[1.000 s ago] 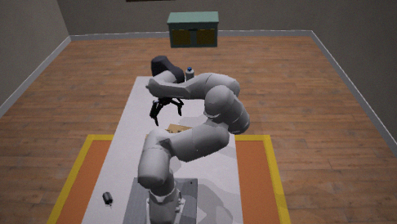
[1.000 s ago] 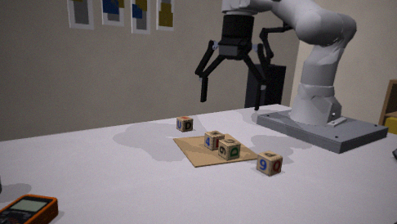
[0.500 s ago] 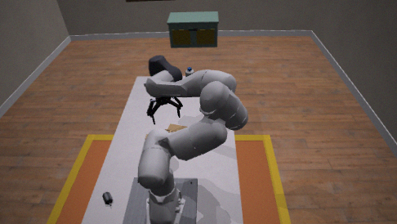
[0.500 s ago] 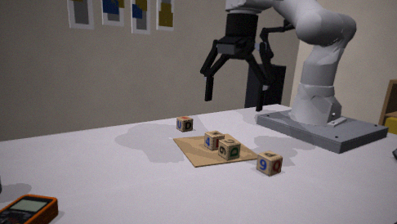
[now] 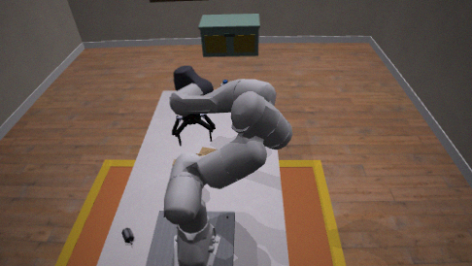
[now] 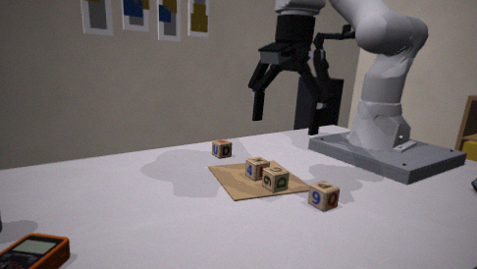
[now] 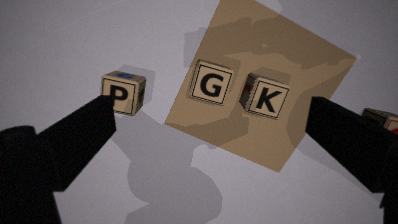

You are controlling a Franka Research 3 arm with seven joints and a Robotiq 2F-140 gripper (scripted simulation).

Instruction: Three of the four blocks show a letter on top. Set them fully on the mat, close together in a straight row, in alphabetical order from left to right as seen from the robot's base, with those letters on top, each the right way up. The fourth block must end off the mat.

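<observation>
The tan mat (image 5: 207, 150) (image 6: 236, 190) (image 7: 272, 155) bears two wooden blocks. The G block (image 6: 275, 179) (image 7: 212, 84) and the K block (image 6: 257, 169) (image 7: 268, 99) show black letters on top, with a small gap between them. The P block (image 6: 323, 196) (image 7: 122, 95) lies off the mat, beyond its G side; a finger covers part of it in the wrist view. The fourth block (image 6: 222, 148) (image 7: 382, 120) lies off the mat on the K side, with a red mark on top. My gripper (image 5: 195, 142) (image 6: 286, 126) (image 7: 211, 114) is open and empty, high above the blocks.
An orange multimeter (image 6: 36, 252) lies at the near left in the exterior view. The grey base plate (image 5: 160, 243) (image 6: 388, 162) carries the arm. A small dark object (image 5: 127, 236) lies left of the base in the top view. The arm hides part of the mat there.
</observation>
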